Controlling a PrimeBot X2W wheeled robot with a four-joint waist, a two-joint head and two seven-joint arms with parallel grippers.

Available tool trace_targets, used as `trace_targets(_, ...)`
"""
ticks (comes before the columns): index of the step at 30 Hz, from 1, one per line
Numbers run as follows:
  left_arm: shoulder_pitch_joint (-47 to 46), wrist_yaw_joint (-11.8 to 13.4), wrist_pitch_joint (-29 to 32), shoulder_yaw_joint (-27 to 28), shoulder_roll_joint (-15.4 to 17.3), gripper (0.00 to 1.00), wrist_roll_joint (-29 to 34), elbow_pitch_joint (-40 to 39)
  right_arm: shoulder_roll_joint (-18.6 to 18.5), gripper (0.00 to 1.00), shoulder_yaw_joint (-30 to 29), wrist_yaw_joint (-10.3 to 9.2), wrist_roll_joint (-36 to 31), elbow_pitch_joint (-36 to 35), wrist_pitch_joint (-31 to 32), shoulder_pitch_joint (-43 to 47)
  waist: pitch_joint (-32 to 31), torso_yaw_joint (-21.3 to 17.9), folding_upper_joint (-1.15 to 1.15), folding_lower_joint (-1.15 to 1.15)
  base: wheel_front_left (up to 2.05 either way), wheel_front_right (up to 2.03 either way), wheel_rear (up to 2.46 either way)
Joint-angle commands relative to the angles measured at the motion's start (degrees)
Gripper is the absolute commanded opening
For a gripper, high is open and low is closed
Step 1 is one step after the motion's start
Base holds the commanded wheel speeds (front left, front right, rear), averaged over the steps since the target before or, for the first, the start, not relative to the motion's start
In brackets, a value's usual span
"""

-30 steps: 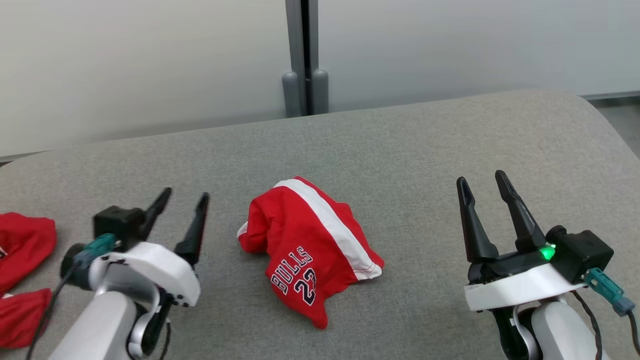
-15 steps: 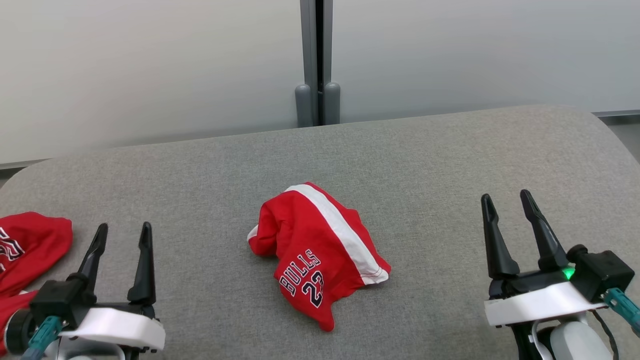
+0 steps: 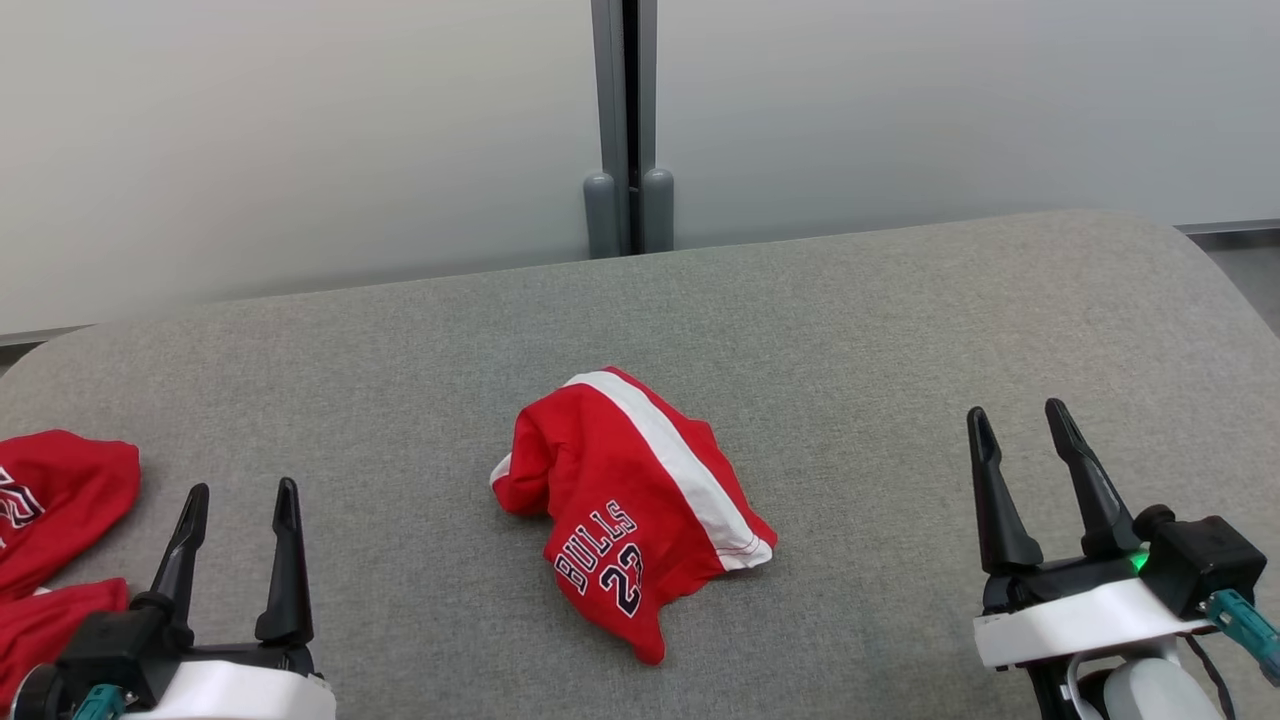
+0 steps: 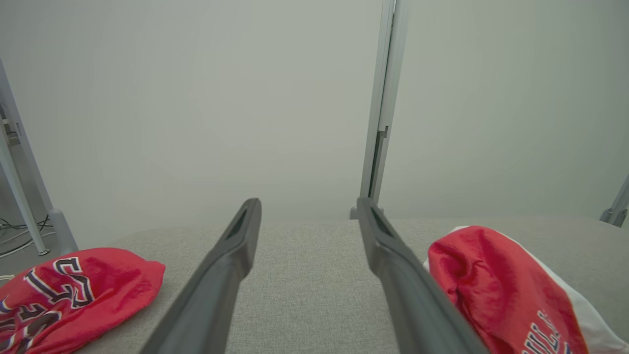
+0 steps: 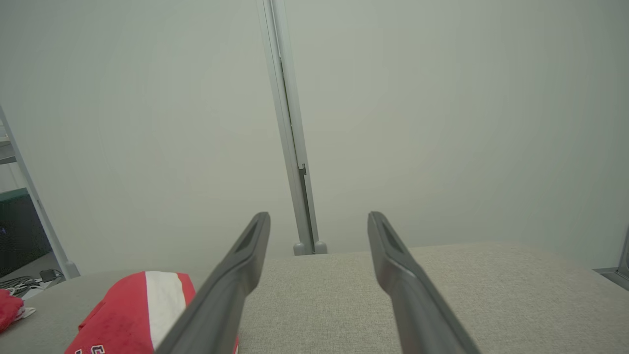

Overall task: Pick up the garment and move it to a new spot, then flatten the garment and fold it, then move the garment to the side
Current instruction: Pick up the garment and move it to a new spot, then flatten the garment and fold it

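The garment [image 3: 630, 500] is a crumpled red piece with a white stripe and "BULLS 23" lettering, lying in a heap at the middle of the grey table [image 3: 850, 330]. In the left wrist view the garment [image 4: 501, 290] sits at the lower right; in the right wrist view the garment [image 5: 142, 314] sits at the lower left. My left gripper [image 3: 240, 490] stands open at the lower left, well left of the heap. My right gripper [image 3: 1020, 415] stands open at the lower right, well right of it. Nothing lies between either pair of fingers.
A second red garment [image 3: 55, 530] with dark lettering lies at the table's left edge, close to my left gripper; it shows at the lower left as the red garment [image 4: 73, 295] in the left wrist view. A pale partition wall with a grey post [image 3: 625, 130] stands behind the table.
My left gripper has drawn back toward the lower left and turned from slanted to fingers pointing straight up the view. The right gripper has drawn back a little. The camera has shifted slightly.
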Motion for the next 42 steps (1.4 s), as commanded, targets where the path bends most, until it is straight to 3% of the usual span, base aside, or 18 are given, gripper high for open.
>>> trace_targets(1,-0.3,-0.6,-0.3,0.5,-0.2,1.00,0.7,0.2,-0.3,1.00,0.2,0.00,0.1,0.3,-0.1,-0.2,0.0,0.1,0.00,0.00,0.00,0.00,0.00)
trace_targets(15,-1.4,-2.9,-0.3,2.6,-1.6,1.00,2.7,2.1,-0.7,1.00,1.3,0.00,1.2,1.2,-0.1,-0.4,0.0,0.5,0.00,0.00,0.00,0.00,0.00)
trace_targets(28,-1.0,-3.1,-0.2,3.5,-1.4,1.00,2.5,2.4,-1.0,1.00,4.5,0.00,5.1,4.8,0.1,-1.7,-0.6,2.8,0.00,0.00,0.00,0.00,0.00)
trace_targets(36,-1.2,-3.0,0.9,2.6,-1.3,1.00,2.4,1.9,0.0,1.00,10.8,0.00,19.9,14.4,14.7,-3.0,-1.1,7.9,0.00,0.00,0.00,0.00,0.00)
trace_targets(42,-2.1,-3.5,1.7,1.9,-0.9,1.00,2.2,2.1,1.2,1.00,11.0,0.00,28.5,20.5,22.2,-3.4,-0.9,11.8,0.00,0.00,0.00,0.00,0.00)
